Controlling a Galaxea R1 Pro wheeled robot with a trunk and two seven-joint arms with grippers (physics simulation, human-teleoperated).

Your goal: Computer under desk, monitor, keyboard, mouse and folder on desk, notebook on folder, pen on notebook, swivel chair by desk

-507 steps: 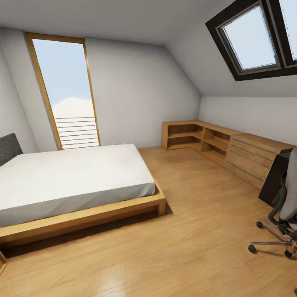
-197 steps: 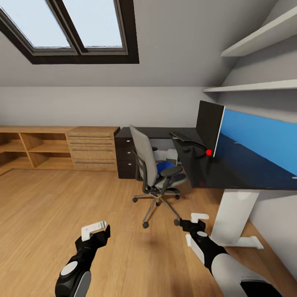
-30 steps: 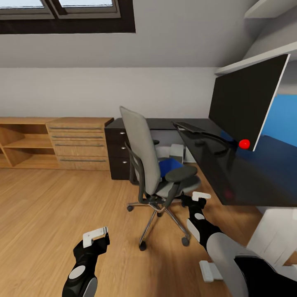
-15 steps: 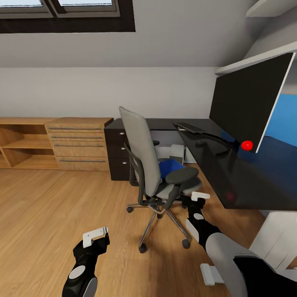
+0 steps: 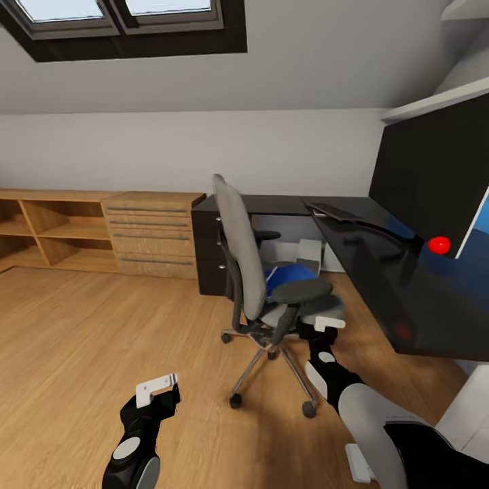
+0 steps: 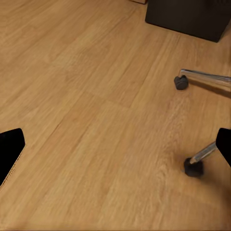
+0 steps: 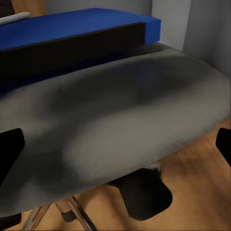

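**Reaching for the folder on the chair seat**

At the front edge of the swivel chair (image 5: pixel 261 285) seat, the right gripper (image 5: pixel 329 324) hovers just beside the grey cushion, below the dark armrest (image 5: pixel 301 291). Its two fingers stand apart with nothing between them; in the right wrist view their dark tips frame the cushion (image 7: pixel 125 130), and the blue folder (image 7: pixel 72 29) lies flat further in, toward the backrest. From the head view the folder (image 5: pixel 288 275) shows as a blue patch between backrest and armrest. A dark band lies along its near edge in the wrist view; whether that is the notebook or a shadow I cannot tell.

The left gripper (image 5: pixel 157 387) hangs low over the wooden floor (image 6: pixel 96 120), fingers apart and empty, well apart from the chair's castors (image 6: pixel 193 167).

The step in hand looks like the folder pick. To do it well, the right arm likely needs to rise above the seat's front edge and pass under or around the armrest, then come onto the folder's near edge, since a thin flat sheet offers little to pinch from above. The chair rolls and swivels, so any push on the cushion could send it away; a light, level approach seems wise.

The desk (image 5: pixel 380 272) stands just beside the chair, with the monitor (image 5: pixel 435 176) upright on it and the keyboard (image 5: pixel 334 211) near its back corner, so the carry should be short. Bare desktop lies near the front edge.
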